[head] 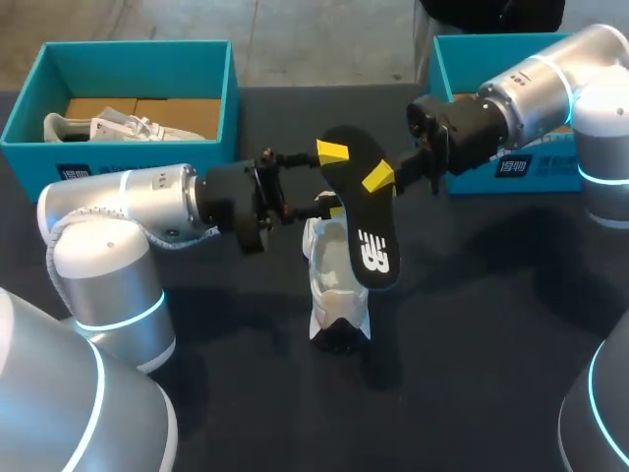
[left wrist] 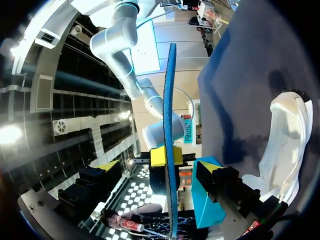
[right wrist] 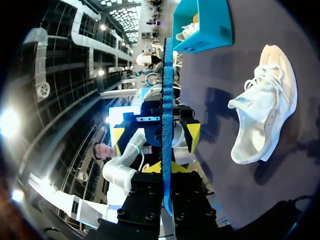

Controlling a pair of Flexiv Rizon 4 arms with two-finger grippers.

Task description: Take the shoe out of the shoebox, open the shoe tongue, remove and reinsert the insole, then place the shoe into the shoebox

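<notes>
Insole (head: pixel 366 231) out and aloft: that much of the job looks done. The white shoe (head: pixel 332 295) sits on the table (head: pixel 491 334) at the centre of the head view, outside both teal boxes. The insole hangs just above it, black top face toward the camera. I cannot tell whether the tongue is pulled open, since the insole covers the shoe's mouth. By my reading, what is left is sliding the insole back in and setting the shoe in its shoebox. One shoebox (head: pixel 138 47) lies in the upper left of the frame with another white shoe (head: pixel 108 126) inside. A second box (head: pixel 454 79) is in the upper right, partly behind the right arm. I cannot say which one is meant.

The right claw (head: pixel 378 177), coming in from the upper right, is pinching the insole across its thickness. Its wrist view shows the insole edge-on, running straight in between the tips. The left claw (head: pixel 334 182), reaching in from the left, is spread wide. Its fingers (left wrist: pixel 209 166) stand either side of the insole, apparently clear of it, gripping nothing.
</notes>
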